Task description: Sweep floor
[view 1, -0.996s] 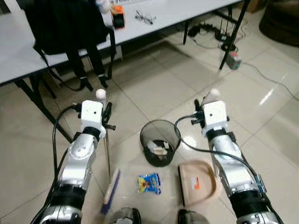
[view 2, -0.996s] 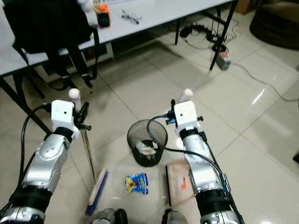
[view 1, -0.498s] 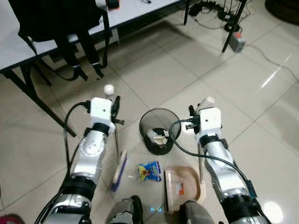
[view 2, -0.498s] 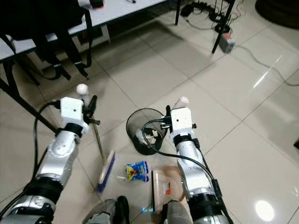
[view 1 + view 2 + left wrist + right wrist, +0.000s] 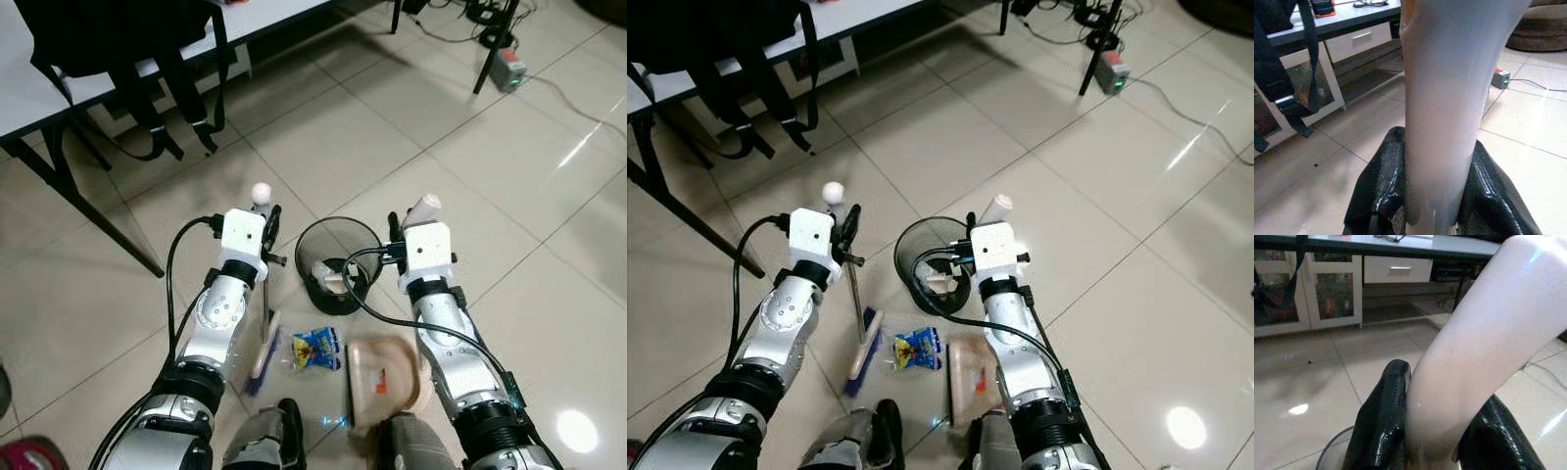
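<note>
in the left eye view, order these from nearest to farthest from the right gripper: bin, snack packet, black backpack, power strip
From the right gripper:
1. Bin, just to its left on the floor.
2. Snack packet, lower left, between brush and dustpan.
3. Power strip, far off to the upper right.
4. Black backpack, far upper left on the table.

Glossy beige floor tiles (image 5: 549, 186) are seen — a white table (image 5: 29, 88) on black legs stands beyond.
</note>
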Controlling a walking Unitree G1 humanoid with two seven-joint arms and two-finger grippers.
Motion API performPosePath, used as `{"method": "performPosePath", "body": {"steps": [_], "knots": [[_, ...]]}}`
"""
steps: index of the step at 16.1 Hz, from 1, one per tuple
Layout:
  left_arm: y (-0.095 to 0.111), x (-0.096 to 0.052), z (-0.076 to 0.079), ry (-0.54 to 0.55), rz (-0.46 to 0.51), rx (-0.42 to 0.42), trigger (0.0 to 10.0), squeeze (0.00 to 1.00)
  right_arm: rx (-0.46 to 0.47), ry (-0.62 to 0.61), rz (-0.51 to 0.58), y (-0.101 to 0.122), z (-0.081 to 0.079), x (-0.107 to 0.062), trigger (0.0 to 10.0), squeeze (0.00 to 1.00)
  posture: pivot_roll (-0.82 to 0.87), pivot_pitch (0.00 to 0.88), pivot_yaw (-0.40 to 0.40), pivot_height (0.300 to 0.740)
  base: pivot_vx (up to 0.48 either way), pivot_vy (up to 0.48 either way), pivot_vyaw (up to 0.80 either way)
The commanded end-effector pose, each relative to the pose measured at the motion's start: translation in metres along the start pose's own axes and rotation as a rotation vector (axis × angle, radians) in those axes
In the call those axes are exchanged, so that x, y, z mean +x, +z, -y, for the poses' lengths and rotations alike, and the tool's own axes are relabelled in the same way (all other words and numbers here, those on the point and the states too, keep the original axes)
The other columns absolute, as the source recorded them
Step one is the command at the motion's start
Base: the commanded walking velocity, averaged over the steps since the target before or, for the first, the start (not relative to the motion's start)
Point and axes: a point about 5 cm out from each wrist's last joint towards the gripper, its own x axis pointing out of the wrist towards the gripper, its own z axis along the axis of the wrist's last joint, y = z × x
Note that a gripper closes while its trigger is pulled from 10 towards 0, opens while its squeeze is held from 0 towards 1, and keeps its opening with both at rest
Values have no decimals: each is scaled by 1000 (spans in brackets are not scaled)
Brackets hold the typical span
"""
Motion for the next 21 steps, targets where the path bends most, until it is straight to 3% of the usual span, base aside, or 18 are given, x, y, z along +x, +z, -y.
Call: {"method": "performPosePath", "body": {"steps": [1,4,8,12,16,21], "knots": [[-12,-7,1,-3,-55,-16,10000,0,-54,-26,49,4,6,-2,10000,0,5,302,89,740,0,0,0],[-11,-5,2,-1,-47,-33,10000,0,-57,-57,84,6,8,-2,10000,0,7,301,90,740,0,0,0],[-9,-2,3,5,-34,-96,10000,0,-6,7,92,1,-8,-5,10000,0,12,303,90,740,0,0,0],[-7,2,4,26,-35,-157,10000,0,1,28,99,0,-14,-6,10000,0,13,302,91,740,0,0,0],[-3,8,7,48,-28,-263,10000,0,24,71,93,-4,-23,-8,10000,0,11,299,95,740,0,0,0],[17,27,9,102,49,-441,10000,0,87,114,74,-7,-30,-9,10000,0,3,280,95,740,0,0,0]]}}
